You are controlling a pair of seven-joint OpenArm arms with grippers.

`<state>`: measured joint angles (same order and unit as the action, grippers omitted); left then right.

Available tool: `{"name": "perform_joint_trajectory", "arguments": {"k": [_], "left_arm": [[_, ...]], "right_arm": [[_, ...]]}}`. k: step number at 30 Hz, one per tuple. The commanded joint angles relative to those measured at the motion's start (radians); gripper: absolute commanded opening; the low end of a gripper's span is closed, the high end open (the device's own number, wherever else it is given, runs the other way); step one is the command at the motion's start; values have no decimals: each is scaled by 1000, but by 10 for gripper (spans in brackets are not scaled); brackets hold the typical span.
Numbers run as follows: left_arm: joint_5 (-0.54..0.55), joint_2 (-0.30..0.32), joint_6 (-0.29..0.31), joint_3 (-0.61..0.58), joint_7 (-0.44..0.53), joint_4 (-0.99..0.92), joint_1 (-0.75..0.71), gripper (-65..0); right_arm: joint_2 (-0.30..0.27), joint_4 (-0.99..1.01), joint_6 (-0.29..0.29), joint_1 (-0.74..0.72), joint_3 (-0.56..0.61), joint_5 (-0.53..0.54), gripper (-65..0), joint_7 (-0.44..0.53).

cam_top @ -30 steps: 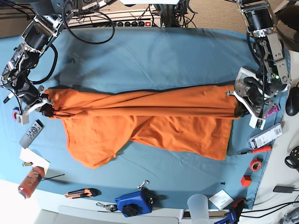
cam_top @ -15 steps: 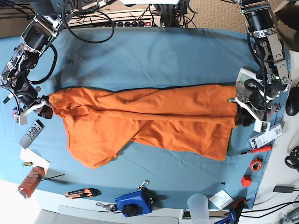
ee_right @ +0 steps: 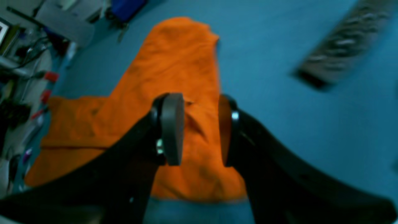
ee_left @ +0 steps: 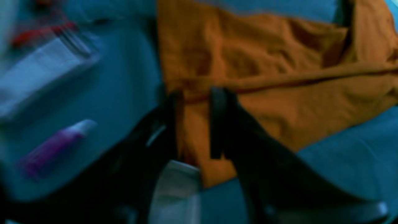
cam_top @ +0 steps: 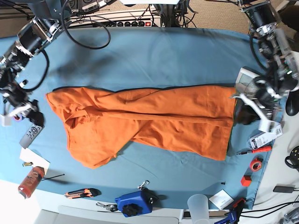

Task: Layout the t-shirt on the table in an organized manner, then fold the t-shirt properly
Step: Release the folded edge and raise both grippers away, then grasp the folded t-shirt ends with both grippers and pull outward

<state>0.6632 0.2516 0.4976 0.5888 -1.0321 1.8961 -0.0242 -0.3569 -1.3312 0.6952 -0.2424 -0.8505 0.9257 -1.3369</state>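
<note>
The orange t-shirt lies stretched sideways across the middle of the teal table, wrinkled, with its lower left part bunched and folded over. My left gripper is open just off the shirt's right edge; in the left wrist view its fingers stand apart above the shirt's edge, holding nothing. My right gripper is open to the left of the shirt's left end; in the right wrist view it hovers open over the shirt.
A grey remote lies by my right gripper. A white box, a red screwdriver and a purple tube lie near my left gripper. A blue tool, a cup and a spray can line the front edge.
Both grippers have let go of the shirt's ends and drawn outward, away from it. The shirt has dropped and lies slack on the table.
</note>
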Motion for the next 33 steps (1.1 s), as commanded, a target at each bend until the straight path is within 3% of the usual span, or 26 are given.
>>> {"name": "perform_joint_trajectory", "arguments": {"k": [1, 5, 11, 18, 23, 30, 33], "left_arm": [[27, 14, 0, 50, 3, 68, -6, -536], [80, 14, 0, 244, 2, 206, -118, -536], [131, 14, 0, 411, 5, 225, -262, -536], [153, 14, 1, 419, 21, 225, -291, -534], [153, 14, 1, 419, 22, 225, -291, -534], [154, 6, 0, 394, 22, 225, -292, -533], [153, -39, 0, 322, 23, 224, -292, -467]], "right_arm": [[-26, -40, 3, -1, -31, 28, -457, 11], [-25, -81, 3, 101, -98, 54, -456, 10], [-17, -80, 3, 263, -53, 53, -399, 19], [-17, -21, 3, 264, 98, -34, -398, 209], [-14, 137, 3, 162, 158, -51, -398, 219], [25, 306, 3, 47, 156, -84, -399, 218], [30, 312, 3, 43, 156, -89, -399, 211]]}}
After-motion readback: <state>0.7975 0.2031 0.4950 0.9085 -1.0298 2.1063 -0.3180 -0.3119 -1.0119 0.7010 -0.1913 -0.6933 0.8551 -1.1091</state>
